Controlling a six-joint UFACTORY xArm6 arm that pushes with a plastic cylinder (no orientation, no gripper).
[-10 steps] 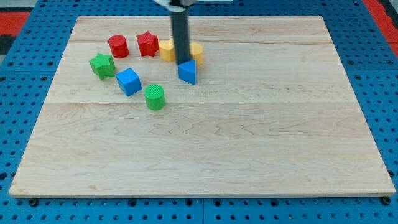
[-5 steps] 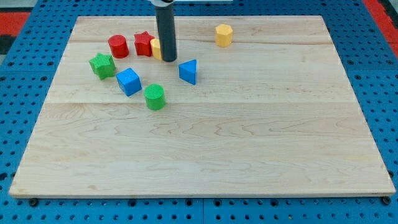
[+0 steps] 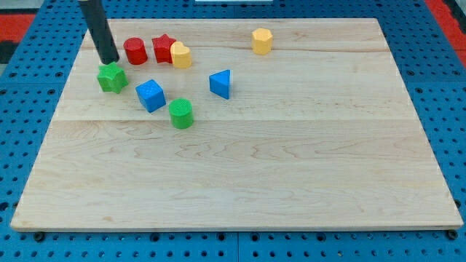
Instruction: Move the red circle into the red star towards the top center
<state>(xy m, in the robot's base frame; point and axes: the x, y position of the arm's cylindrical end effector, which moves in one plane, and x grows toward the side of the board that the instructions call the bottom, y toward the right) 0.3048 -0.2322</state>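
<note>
The red circle (image 3: 135,51) sits near the view's top left, touching or nearly touching the red star (image 3: 163,49) on its right. A yellow block (image 3: 180,55) leans against the star's right side. My tip (image 3: 110,62) is just left of the red circle, at the upper edge of the green star (image 3: 111,77). The rod rises toward the view's top left.
A blue cube (image 3: 150,95), a green cylinder (image 3: 180,113) and a blue triangle (image 3: 220,84) lie below the red blocks. A yellow hexagon (image 3: 262,41) stands alone at the top centre-right. The wooden board (image 3: 240,167) sits on a blue pegboard.
My tip swept left from the yellow block to left of the red circle. The red circle, red star and yellow block shifted slightly left. The green star was nudged left.
</note>
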